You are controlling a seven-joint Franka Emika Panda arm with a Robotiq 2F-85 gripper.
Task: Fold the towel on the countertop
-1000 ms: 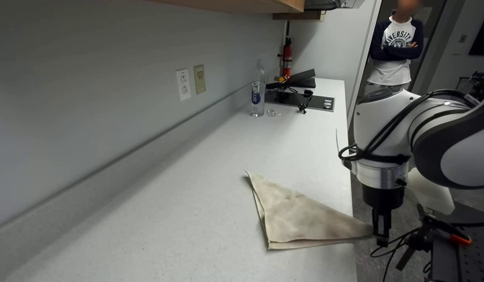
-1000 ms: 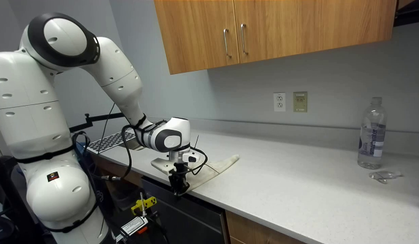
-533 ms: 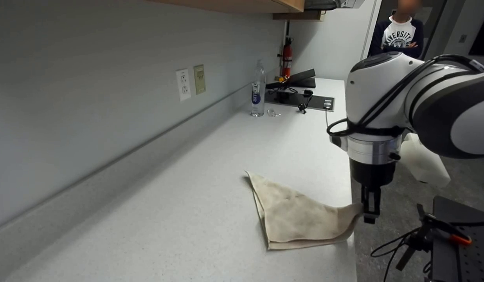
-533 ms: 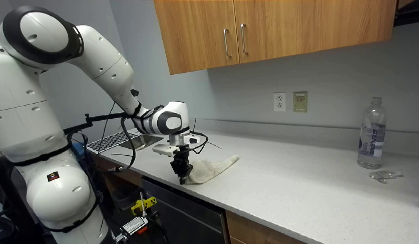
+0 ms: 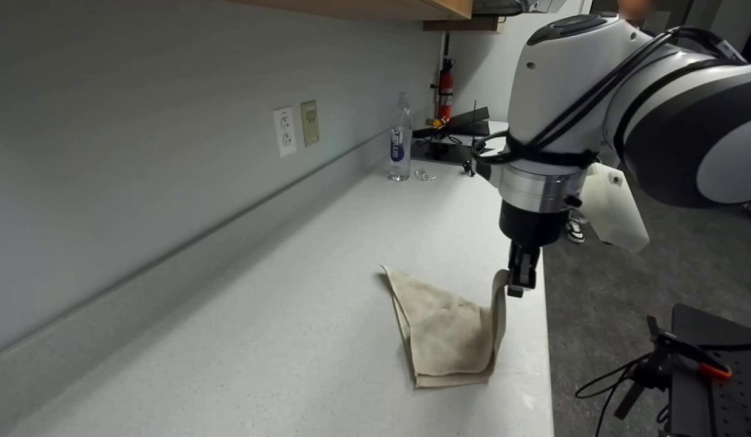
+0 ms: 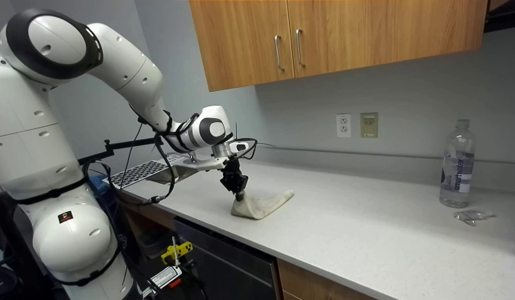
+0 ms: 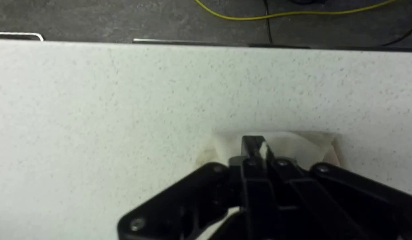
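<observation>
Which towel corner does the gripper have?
The raised corner of the towel, pinched in the gripper above the countertop. Other visible corners, like the pointed corner toward the wall, lie clear.

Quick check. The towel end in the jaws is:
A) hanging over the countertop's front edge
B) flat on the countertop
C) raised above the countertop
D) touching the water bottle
C: in both exterior views the towel curves up from the countertop to the jaws, which are closed on its raised end.
</observation>
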